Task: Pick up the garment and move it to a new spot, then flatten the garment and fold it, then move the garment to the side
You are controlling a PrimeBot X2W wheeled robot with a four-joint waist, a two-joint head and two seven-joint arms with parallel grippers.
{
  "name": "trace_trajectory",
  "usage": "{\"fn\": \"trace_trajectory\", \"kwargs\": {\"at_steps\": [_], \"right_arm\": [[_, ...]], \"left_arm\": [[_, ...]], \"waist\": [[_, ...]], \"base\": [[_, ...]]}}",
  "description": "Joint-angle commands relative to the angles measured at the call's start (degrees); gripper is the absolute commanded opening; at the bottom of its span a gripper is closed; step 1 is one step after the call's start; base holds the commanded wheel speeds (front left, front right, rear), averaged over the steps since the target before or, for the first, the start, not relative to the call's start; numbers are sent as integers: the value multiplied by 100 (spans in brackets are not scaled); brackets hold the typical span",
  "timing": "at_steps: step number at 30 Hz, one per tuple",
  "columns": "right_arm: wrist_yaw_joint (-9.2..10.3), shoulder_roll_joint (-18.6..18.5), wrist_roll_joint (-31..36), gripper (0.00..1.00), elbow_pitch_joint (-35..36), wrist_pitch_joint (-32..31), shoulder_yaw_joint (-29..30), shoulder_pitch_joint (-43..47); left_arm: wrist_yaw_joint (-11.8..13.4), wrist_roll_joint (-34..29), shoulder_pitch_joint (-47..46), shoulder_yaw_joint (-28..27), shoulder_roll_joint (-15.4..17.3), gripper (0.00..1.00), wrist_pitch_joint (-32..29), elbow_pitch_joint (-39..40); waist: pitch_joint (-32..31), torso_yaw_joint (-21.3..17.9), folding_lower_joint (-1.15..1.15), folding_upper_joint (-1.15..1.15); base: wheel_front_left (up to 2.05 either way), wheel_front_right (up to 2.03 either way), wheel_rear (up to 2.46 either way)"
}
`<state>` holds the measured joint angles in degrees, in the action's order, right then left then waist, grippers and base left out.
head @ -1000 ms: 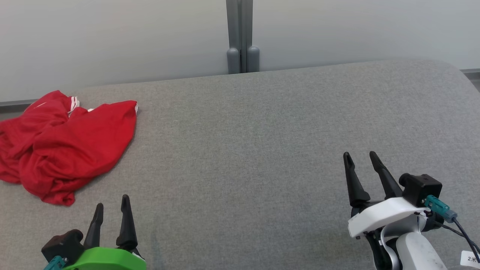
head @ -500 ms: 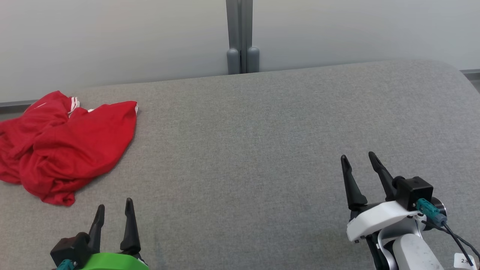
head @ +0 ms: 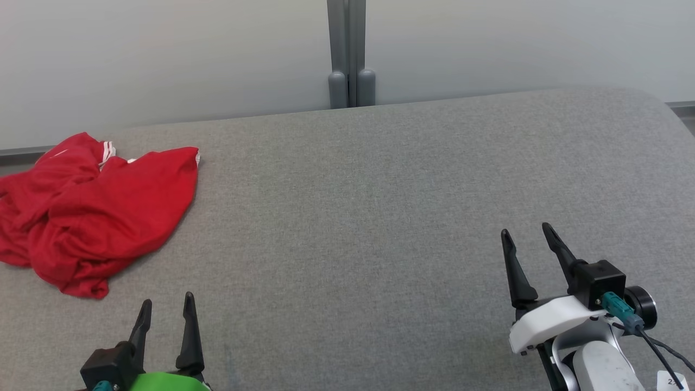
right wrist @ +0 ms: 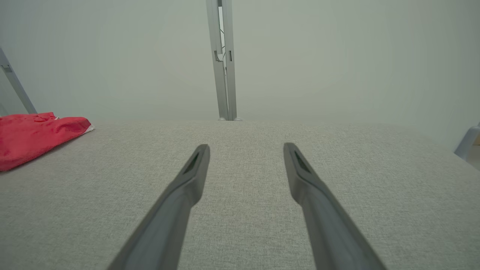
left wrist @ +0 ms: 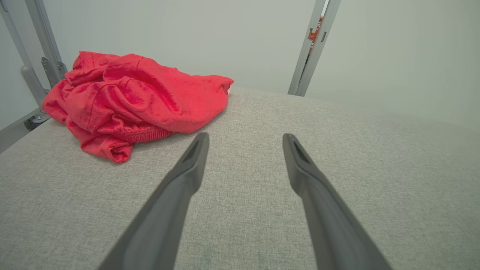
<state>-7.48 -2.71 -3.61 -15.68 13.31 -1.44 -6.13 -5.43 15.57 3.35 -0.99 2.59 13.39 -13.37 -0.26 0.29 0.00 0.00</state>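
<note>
No step is complete: the red garment lies crumpled at the far left of the desk, the left pincer and right pincer stand released and empty, and pickup, flattening and folding remain.

We seem to be in a lab test bay: pale blank panels joined by a grey metal post stand behind a grey cloth-covered table.

Crumpled red garment at far left; open grey surface elsewhere.
</note>
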Motion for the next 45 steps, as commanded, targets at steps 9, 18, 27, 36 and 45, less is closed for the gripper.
{"fn": "trace_trajectory", "kwargs": {"at_steps": [9,18,27,36,45], "right_arm": [[-1,-28,349,100,-78,144,72,-1],[-1,-28,545,100,-121,194,111,67],[-1,-28,419,100,-151,193,139,70],[-1,-26,424,100,-166,193,169,103],[-1,-26,353,100,-208,193,38,213]], "left_arm": [[-53,-424,83,-41,48,100,137,-16],[-94,-434,100,-51,49,100,185,-68],[-109,-317,71,-96,48,100,178,-94],[-132,-270,-11,-72,48,100,179,-139],[-110,-302,-51,-17,47,100,178,-234]], "waist": [[-27,12,0,0],[-35,15,0,0],[-20,6,0,0],[-6,113,0,0],[-105,978,0,0]], "base": [[0,0,0],[0,0,0],[0,0,0],[0,0,0],[0,0,0]]}}
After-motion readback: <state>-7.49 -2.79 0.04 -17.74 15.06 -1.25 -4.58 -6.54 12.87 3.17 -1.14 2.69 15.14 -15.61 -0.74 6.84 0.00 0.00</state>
